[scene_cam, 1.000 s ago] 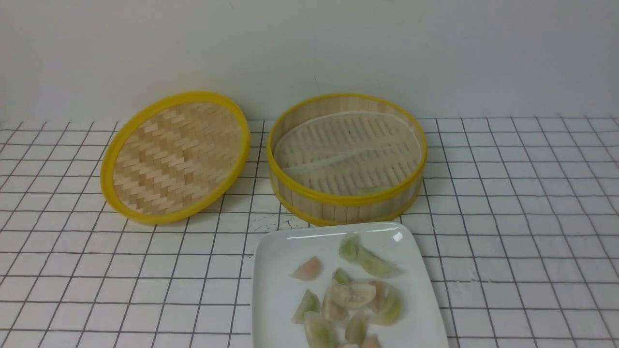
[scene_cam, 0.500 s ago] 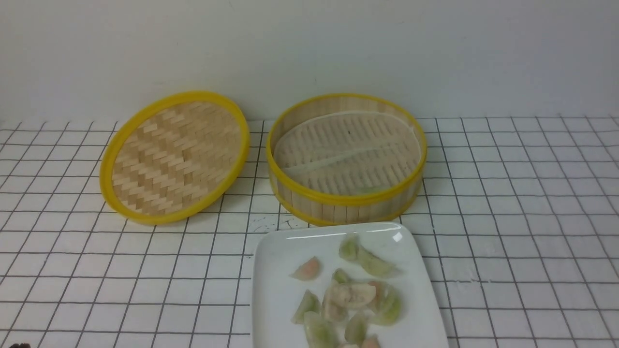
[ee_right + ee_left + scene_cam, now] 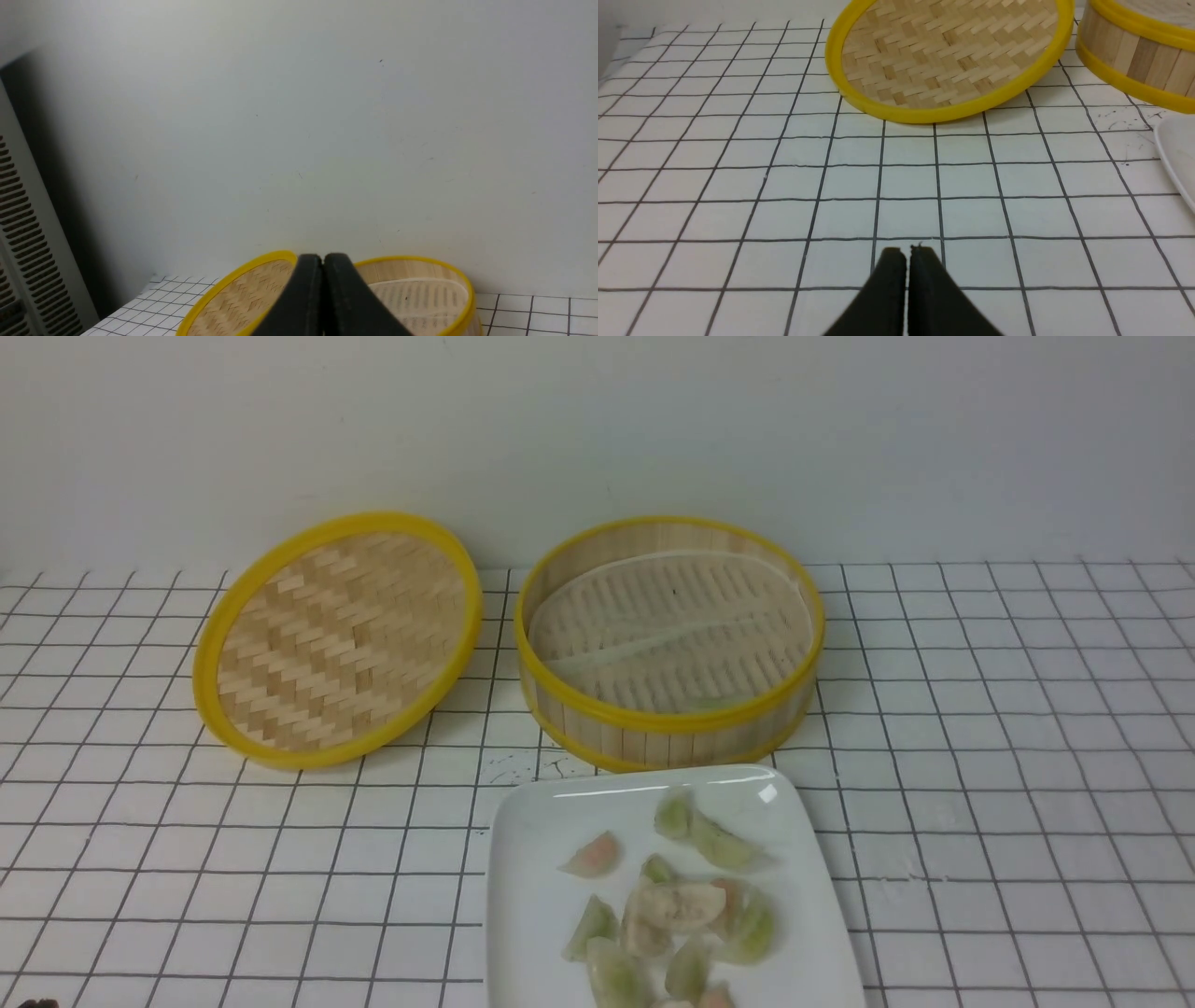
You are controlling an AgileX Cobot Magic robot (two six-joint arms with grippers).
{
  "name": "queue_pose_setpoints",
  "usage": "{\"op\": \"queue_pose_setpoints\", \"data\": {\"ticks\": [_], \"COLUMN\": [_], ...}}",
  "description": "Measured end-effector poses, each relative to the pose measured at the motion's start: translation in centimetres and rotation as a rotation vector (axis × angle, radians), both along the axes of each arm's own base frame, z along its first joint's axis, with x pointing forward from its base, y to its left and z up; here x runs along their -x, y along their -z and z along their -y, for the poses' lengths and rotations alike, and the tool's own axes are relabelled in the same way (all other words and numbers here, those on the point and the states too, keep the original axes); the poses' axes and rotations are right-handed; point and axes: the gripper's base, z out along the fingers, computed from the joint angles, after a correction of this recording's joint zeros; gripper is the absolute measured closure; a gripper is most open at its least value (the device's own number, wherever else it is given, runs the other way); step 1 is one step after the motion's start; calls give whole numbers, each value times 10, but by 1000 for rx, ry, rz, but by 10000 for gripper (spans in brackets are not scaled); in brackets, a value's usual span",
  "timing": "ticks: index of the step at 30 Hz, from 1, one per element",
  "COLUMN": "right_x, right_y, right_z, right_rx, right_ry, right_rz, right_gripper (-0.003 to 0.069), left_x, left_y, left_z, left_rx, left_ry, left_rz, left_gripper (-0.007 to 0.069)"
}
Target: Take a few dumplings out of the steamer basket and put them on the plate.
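Note:
Several pale green, pink and beige dumplings (image 3: 686, 905) lie on the white square plate (image 3: 532, 915) at the front of the table. Behind it stands the round steamer basket (image 3: 668, 723), its whitish liner (image 3: 667, 630) mostly bare; a faint green dumpling (image 3: 714, 702) shows by its near wall. Neither gripper shows in the front view apart from a dark speck at the bottom left corner. My left gripper (image 3: 906, 252) is shut with nothing in it, low over the checked cloth, short of the lid. My right gripper (image 3: 322, 257) is shut and holds nothing, raised and pointing toward the wall above the basket (image 3: 420, 289).
The woven yellow-rimmed lid (image 3: 338, 639) leans tilted left of the basket, also seen as the lid (image 3: 948, 56) and the lid (image 3: 243, 298). A white cloth with a black grid (image 3: 1008, 756) covers the table. A pale wall stands behind. A vented grey panel (image 3: 23, 224) is far left.
A dark speck has come into the bottom left corner of the front view. Basket, lid, plate and dumplings have not moved.

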Motion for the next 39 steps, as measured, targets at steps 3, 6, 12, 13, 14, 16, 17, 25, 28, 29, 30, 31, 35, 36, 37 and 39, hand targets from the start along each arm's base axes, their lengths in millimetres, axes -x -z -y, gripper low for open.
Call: {"op": "queue_pose_setpoints", "data": {"ticks": [3,6,12,13,14,16,17,25,28,29,30,31,35,36,37,39], "right_x": [0,0,1,2,3,6,6,11,6,4,2,-3,-17,-22,-24,-30], "right_y": [0,0,1,2,3,4,4,0,11,15,20,30,62,78,85,110], "right_z": [0,0,-3,-4,-6,-11,-12,-18,-21,-22,-22,-23,-19,-18,-16,-13], "right_rx": [0,0,-25,-13,17,80,97,157,194,210,225,247,295,310,315,330], "right_ry": [0,0,-39,-58,-72,-121,-134,-198,-169,-140,-90,-21,206,266,302,372], "right_rz": [0,0,-31,-35,-27,-2,8,125,112,101,86,52,-70,-126,-153,-239], "right_gripper": [669,669,669,669,669,669,669,669,669,669,669,669,669,669,669,669], "left_x": [0,0,0,0,0,0,0,0,0,0,0,0,0,0,0,0], "left_y": [0,0,0,0,0,0,0,0,0,0,0,0,0,0,0,0], "left_z": [0,0,0,0,0,0,0,0,0,0,0,0,0,0,0,0], "left_rx": [0,0,0,0,0,0,0,0,0,0,0,0,0,0,0,0], "left_ry": [0,0,0,0,0,0,0,0,0,0,0,0,0,0,0,0], "left_rz": [0,0,0,0,0,0,0,0,0,0,0,0,0,0,0,0], "left_gripper": [631,631,631,631,631,631,631,631,631,631,631,631,631,631,631,631]}}
